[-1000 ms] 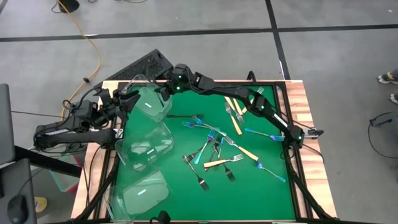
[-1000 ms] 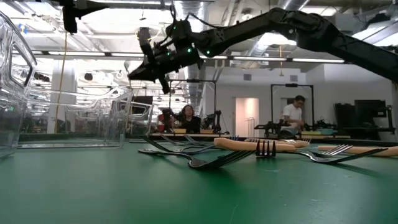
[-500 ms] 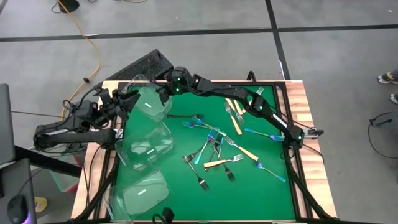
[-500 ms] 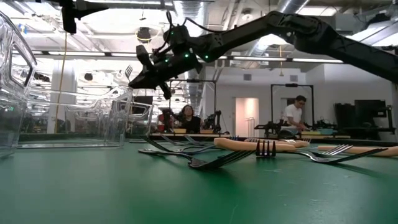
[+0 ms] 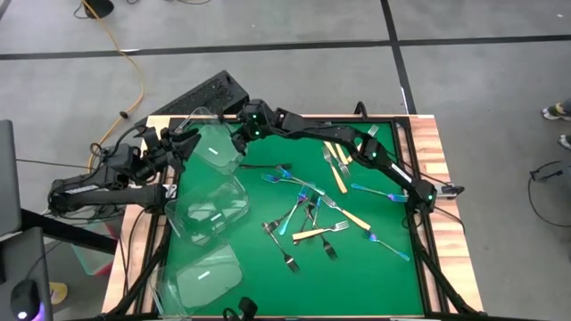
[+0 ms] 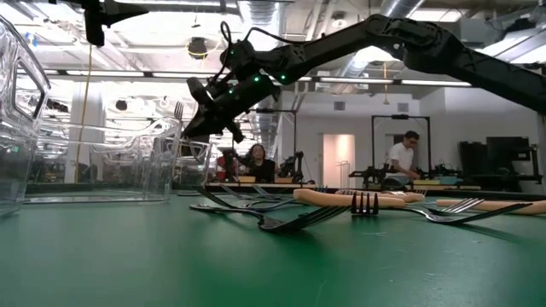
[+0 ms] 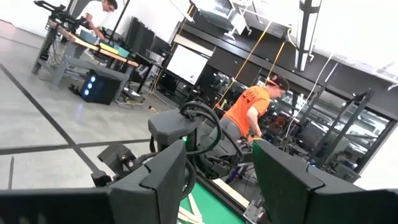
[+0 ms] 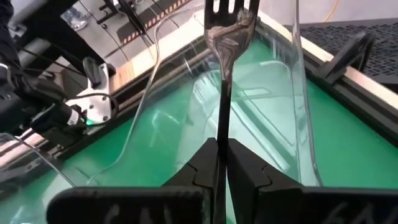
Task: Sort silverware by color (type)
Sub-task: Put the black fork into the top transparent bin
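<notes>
Over the far tub (image 5: 214,147) of three — right gripper (image 8: 222,163) pinching one grey fork (image 8: 225,37), left gripper (image 7: 217,168) spread

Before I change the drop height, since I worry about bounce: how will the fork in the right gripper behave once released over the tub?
The dark metal fork looks stiff and smooth, so it would likely slip straight from the right gripper. The clear tub looks hard, so expect a clatter, perhaps a small bounce.
</notes>
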